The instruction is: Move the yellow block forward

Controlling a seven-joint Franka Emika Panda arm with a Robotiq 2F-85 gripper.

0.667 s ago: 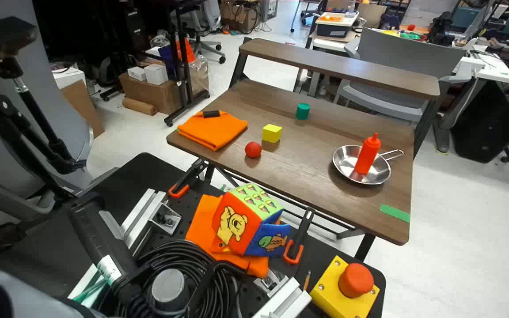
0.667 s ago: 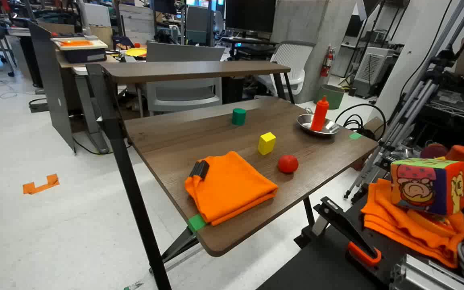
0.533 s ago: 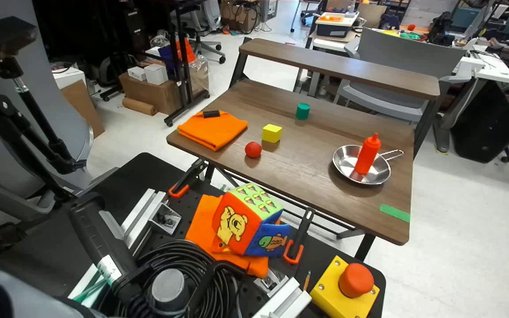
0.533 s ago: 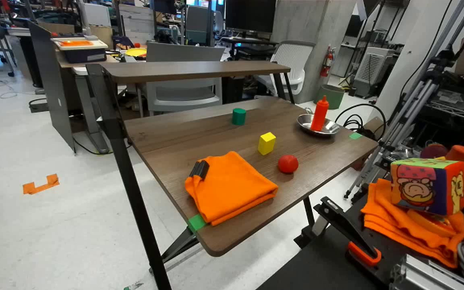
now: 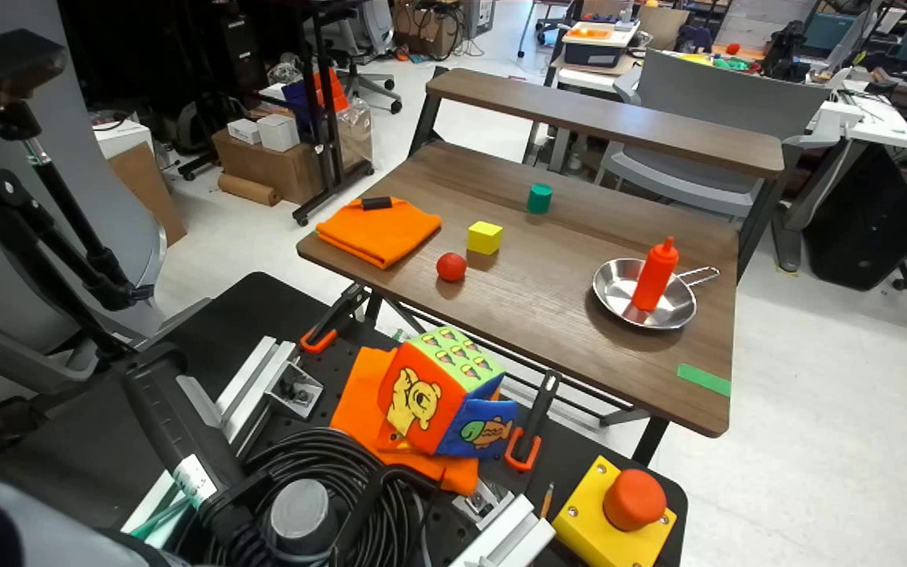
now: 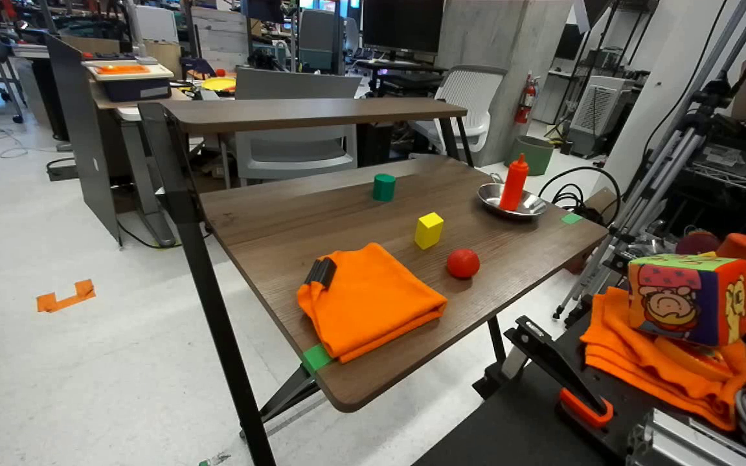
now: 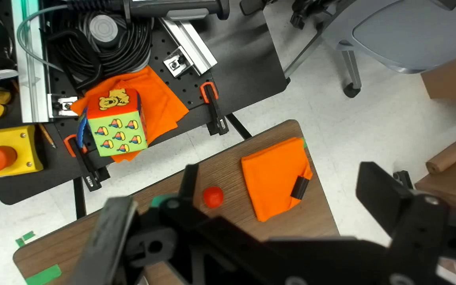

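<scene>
one flat-sided yellow block [image 5: 484, 238] sits on the wood-grained table [image 5: 548, 272]

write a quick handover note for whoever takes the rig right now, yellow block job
Gripper: open, holding nothing, out of both exterior views.
Yellow block: on the brown table, between the red ball and the green cylinder, nearer the ball; not visible in the wrist view.
Done: no grasp yet; how far forward counts as finished can't be told here.
Left: likely bring the gripper to the block, close on it and move it forward, keeping clear of the ball.
</scene>
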